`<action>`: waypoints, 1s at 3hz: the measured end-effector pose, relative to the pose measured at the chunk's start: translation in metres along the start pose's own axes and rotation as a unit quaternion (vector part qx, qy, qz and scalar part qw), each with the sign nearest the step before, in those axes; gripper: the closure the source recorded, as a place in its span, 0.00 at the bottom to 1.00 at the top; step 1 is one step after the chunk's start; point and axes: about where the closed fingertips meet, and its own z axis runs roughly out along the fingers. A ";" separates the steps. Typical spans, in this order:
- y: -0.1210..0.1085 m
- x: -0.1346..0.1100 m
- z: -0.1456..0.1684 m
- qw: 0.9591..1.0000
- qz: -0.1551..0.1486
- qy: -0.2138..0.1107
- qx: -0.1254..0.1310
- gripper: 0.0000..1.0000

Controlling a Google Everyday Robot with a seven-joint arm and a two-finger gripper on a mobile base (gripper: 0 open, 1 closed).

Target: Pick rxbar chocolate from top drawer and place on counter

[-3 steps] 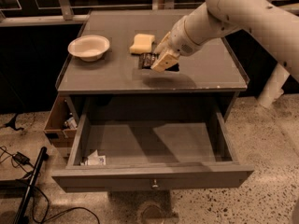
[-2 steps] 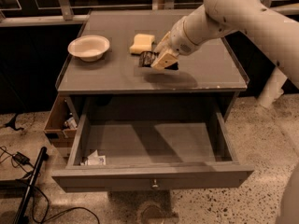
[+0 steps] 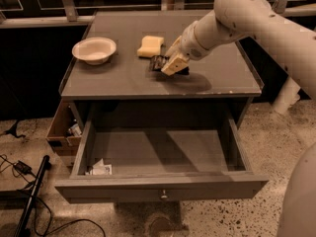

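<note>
Presently, the rxbar chocolate [image 3: 156,63] sits at centre of the counter [image 3: 123,80], pinched in the gripper [image 3: 169,67]. I note dark ends showing either side of it, long axis running roughly ten to four o'clock. I cannot tell whether the bar touches the surface; its middle is hidden. A sponge [image 3: 150,46] lies just beside at eleven o'clock and a bowl [image 3: 94,50] well apart at nine. The top drawer [image 3: 163,154] stands open at six o'clock, a paper scrap [image 3: 100,169] in its corner.
</note>
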 end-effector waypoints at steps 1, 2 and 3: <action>-0.002 0.009 0.006 1.000 0.010 0.005 -0.003 1.00; -0.002 0.011 0.007 1.000 0.012 0.006 -0.003 1.00; -0.002 0.011 0.007 1.000 0.012 0.006 -0.003 0.84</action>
